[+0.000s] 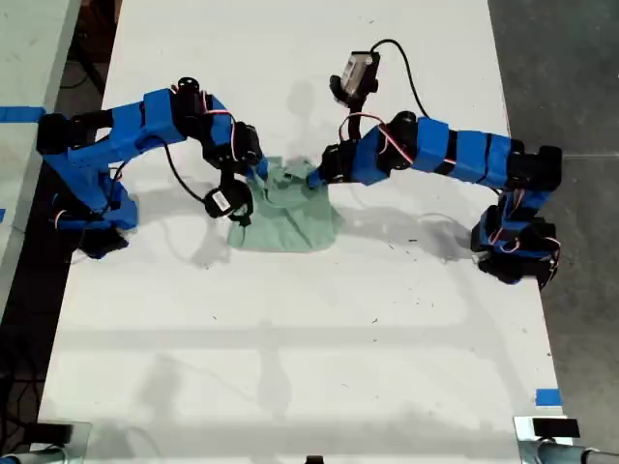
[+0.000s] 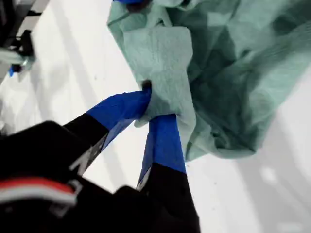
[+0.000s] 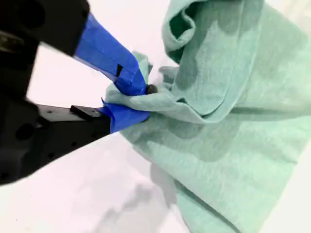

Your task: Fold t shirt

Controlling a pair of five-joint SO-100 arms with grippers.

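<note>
Both grippers are clamped on the t shirt [image 1: 286,208]. It sits bunched on the white surface [image 1: 309,329] between the two arms, a bit above centre in the exterior view.

My first gripper [image 2: 154,112]: fingers [image 2: 164,141] nearly closed, pinching a folded flap of cloth at the shirt's edge. The rest of the fabric runs away from the tips, rumpled, lying on the surface.

My second gripper [image 3: 130,99]: fingers [image 3: 109,56] closed on a gathered corner of the cloth. The body of the shirt spreads outward from the tips, with a rolled fold just past the grip.

I can't say for sure from the wrist views which arm is which in the exterior view. There, one gripper [image 1: 259,174] meets the shirt's upper edge from the exterior view's left, the other [image 1: 317,176] from the exterior view's right. The two grip points sit close together on that upper edge.

Key geometry: the cloth hangs and trails from the two pinches toward the lower side of the exterior view. No clear long axis, it's too crumpled. Both arms are equally near, both already attached.

Judgement: the next move likely needs both grippers opened to let go of the shirt. Risk: a thin pinch slips out.
</note>
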